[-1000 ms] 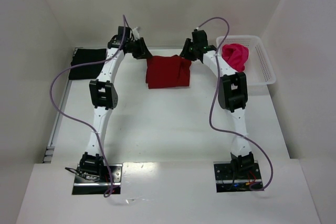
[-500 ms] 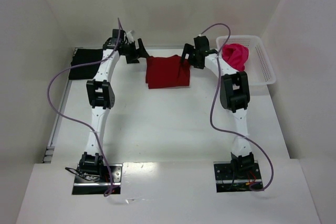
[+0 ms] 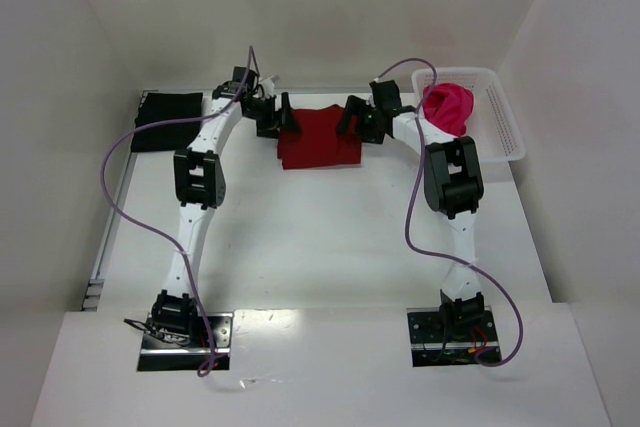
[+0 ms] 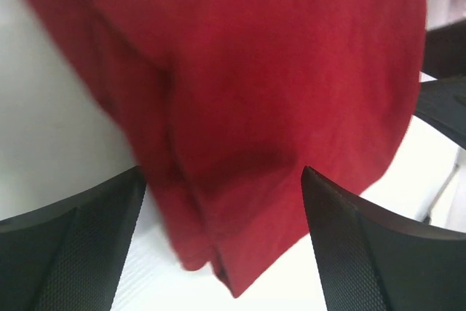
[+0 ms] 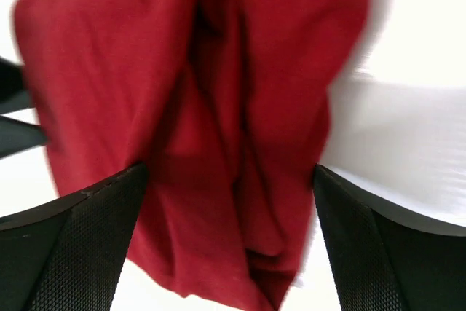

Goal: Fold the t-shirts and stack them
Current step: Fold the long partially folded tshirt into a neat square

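Note:
The dark crimson t-shirt point(image 3: 318, 137) lies folded at the back middle of the table. My left gripper point(image 3: 283, 117) is open at its far left corner, its black fingers point(image 4: 80, 245) straddling a folded corner of the red cloth point(image 4: 262, 92). My right gripper point(image 3: 354, 117) is open at the far right corner, its fingers point(image 5: 378, 245) either side of bunched red cloth point(image 5: 218, 121). The magenta-pink t-shirt point(image 3: 449, 105) lies crumpled in the white basket point(image 3: 505, 137). The black t-shirt point(image 3: 167, 119) lies folded at the back left.
The white lattice basket stands at the back right against the wall. White walls close in the back and both sides. A metal rail point(image 3: 108, 237) runs along the table's left edge. Purple cables loop off both arms.
Both grippers have moved down over the crimson shirt's far corners. The shirt lies as it did before.

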